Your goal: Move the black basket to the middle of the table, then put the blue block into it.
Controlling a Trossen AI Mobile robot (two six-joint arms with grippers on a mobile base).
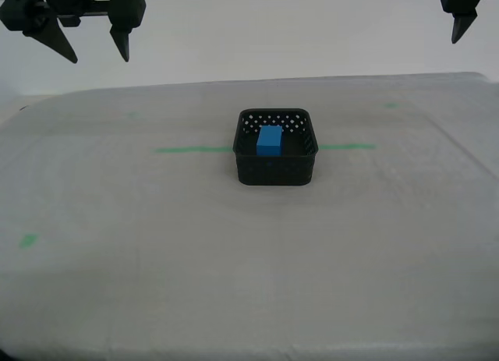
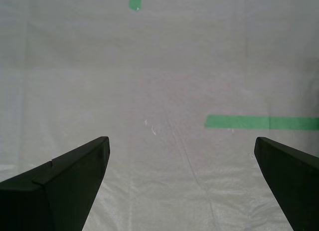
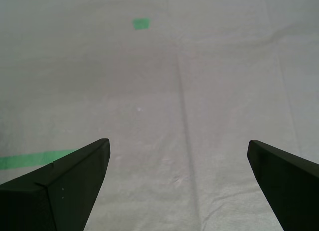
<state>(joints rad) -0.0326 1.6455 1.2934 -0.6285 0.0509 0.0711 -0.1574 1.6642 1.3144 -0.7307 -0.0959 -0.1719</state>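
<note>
The black basket (image 1: 274, 171) stands at the middle of the table (image 1: 234, 291), on the long green tape line (image 1: 191, 150). The blue block (image 1: 270, 140) sits inside it, toward its far wall. My second gripper (image 1: 99, 55) (image 2: 180, 141) hangs open high at the exterior view's upper left, over the line's end (image 2: 259, 122), far from the basket. At the exterior view's upper right only one of my first gripper's fingers (image 1: 460, 22) shows. The first wrist view shows that gripper (image 3: 177, 141) open over bare cover. Neither wrist view shows the basket or the block.
Small green tape marks lie on the wrinkled cover at the far right (image 1: 391, 105) and near left (image 1: 29, 240) of the exterior view. One mark (image 2: 135, 1) shows in the second wrist view, another mark (image 3: 140, 24) in the first. The table's rounded far edge runs behind the basket.
</note>
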